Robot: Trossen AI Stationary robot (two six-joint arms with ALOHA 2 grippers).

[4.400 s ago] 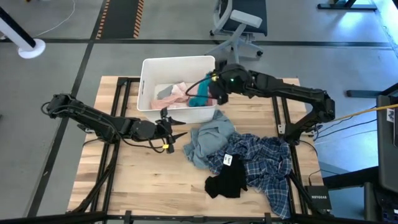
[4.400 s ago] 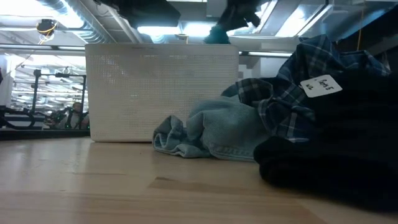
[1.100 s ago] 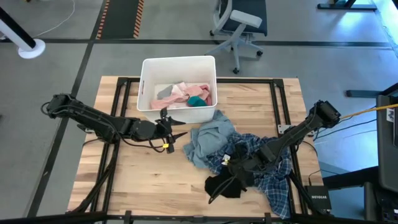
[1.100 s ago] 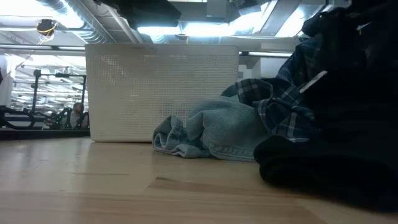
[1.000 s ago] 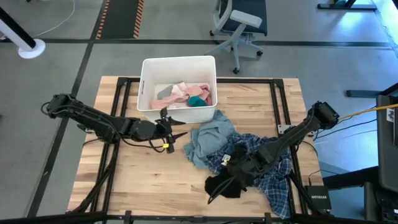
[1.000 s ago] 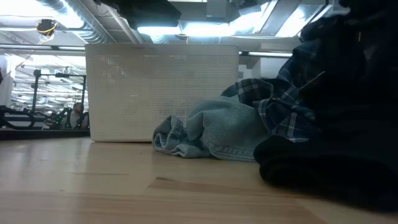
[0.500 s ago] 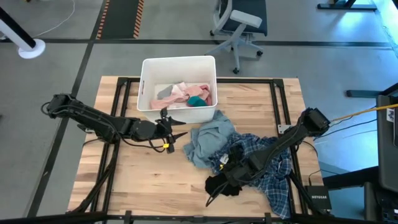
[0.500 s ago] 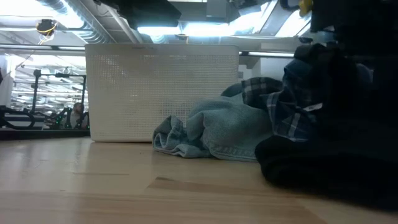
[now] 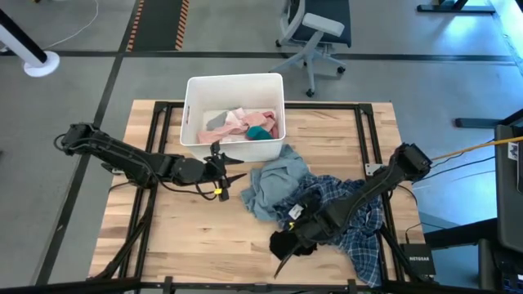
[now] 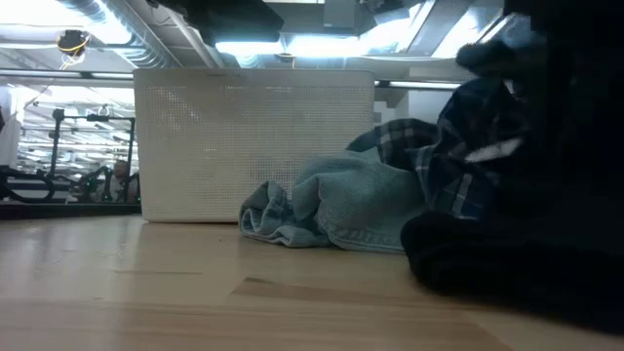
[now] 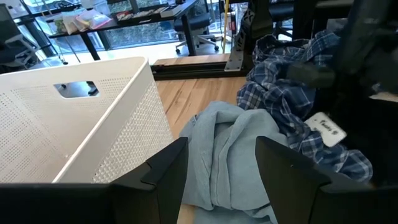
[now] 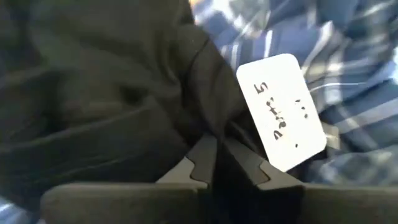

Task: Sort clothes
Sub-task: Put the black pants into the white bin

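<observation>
A black garment (image 9: 286,242) with a white tag (image 12: 283,112) lies at the near right of the table, partly on the blue-white plaid shirt (image 9: 353,214). My right gripper (image 12: 217,163) is down on it, shut on its cloth. A grey-blue top (image 9: 274,181) lies crumpled between the shirt and the white bin (image 9: 189,114). Pink pieces (image 9: 241,120) and a teal piece (image 9: 260,131) lie in the bin. My left gripper (image 9: 234,175) waits open near the bin's front wall, level, pointing at the grey-blue top (image 11: 224,149). My right gripper pinches a fold of the black cloth (image 12: 205,118) between its two fingers, right beside the white tag. The fingers come slanting down from the table's right. The garment rests bunched on the table and on the plaid shirt's edge.
The bin stands at the far middle of the table. Bare wood (image 9: 188,229) lies at the near left. The table's black frame rails (image 9: 159,131) run along the edges. An office chair (image 9: 315,33) stands beyond the far edge.
My right gripper has moved a long way toward the table's near edge, down onto the black garment, and has shut on its cloth beside the tag. The black garment has bunched up smaller under it. The plaid shirt has shifted slightly.
</observation>
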